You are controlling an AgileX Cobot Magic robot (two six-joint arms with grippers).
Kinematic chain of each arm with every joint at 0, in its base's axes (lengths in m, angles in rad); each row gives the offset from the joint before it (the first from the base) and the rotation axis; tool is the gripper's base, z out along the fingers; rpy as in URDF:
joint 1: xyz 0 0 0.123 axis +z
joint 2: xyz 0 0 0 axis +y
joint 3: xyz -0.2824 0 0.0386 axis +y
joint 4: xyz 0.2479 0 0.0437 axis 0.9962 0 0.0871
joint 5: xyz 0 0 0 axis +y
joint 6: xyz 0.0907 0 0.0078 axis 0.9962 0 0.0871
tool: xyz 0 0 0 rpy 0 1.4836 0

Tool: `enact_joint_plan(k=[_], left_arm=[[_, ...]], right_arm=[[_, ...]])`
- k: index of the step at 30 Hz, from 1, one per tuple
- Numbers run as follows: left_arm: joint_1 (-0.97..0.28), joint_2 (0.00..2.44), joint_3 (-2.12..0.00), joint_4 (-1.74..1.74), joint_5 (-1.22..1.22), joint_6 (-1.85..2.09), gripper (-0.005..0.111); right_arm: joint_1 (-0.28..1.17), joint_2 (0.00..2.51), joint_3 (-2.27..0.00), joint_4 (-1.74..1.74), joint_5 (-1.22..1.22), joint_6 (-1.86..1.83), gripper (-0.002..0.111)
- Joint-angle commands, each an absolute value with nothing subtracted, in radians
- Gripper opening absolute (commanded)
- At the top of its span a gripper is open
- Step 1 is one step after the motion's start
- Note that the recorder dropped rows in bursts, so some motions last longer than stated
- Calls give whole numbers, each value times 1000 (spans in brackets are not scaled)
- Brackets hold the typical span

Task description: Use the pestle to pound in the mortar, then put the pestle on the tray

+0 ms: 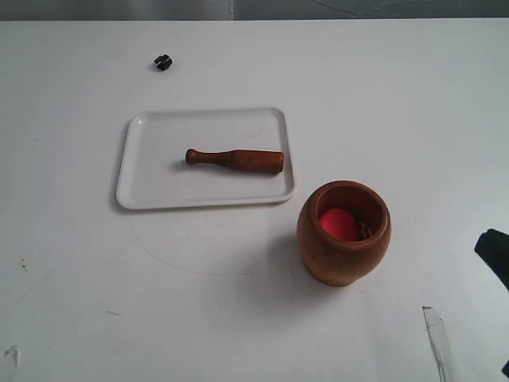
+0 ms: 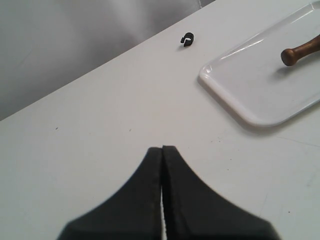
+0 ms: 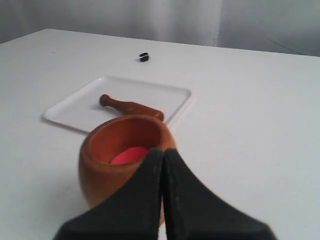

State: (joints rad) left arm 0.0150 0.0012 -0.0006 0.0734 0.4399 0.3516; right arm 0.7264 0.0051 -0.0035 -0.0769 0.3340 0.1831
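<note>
The brown wooden mortar (image 1: 343,232) stands upright on the table, right of centre, with a red ball (image 1: 339,224) inside. The dark-brown pestle (image 1: 235,159) lies flat on the white tray (image 1: 159,187), knobbed end pointing left. My right gripper (image 3: 163,150) is shut and empty, a little off the mortar (image 3: 122,155) on the side away from the tray (image 3: 75,107); only a dark piece of that arm (image 1: 495,253) shows at the exterior view's right edge. My left gripper (image 2: 162,148) is shut, empty, over bare table, well away from the tray (image 2: 240,85) and pestle (image 2: 300,50).
A small black clip (image 1: 163,61) lies on the table behind the tray, also seen as the clip (image 2: 187,38) in the left wrist view. The white table's far edge (image 1: 254,20) runs along the top of the exterior view.
</note>
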Motion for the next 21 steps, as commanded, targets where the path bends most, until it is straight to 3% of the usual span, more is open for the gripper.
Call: enact_joint_plan(k=[1, 7, 12, 21], left_arm=[[7, 0, 0, 66, 437, 343, 0], [7, 0, 0, 66, 437, 343, 0], [7, 0, 0, 66, 437, 343, 0], [7, 0, 0, 66, 437, 343, 0]], right_arm=[[534, 0, 0, -121, 296, 184, 0], [219, 0, 0, -239, 284, 191, 0], [148, 0, 0, 56, 263, 300, 0], [83, 0, 0, 28, 329, 82, 0]])
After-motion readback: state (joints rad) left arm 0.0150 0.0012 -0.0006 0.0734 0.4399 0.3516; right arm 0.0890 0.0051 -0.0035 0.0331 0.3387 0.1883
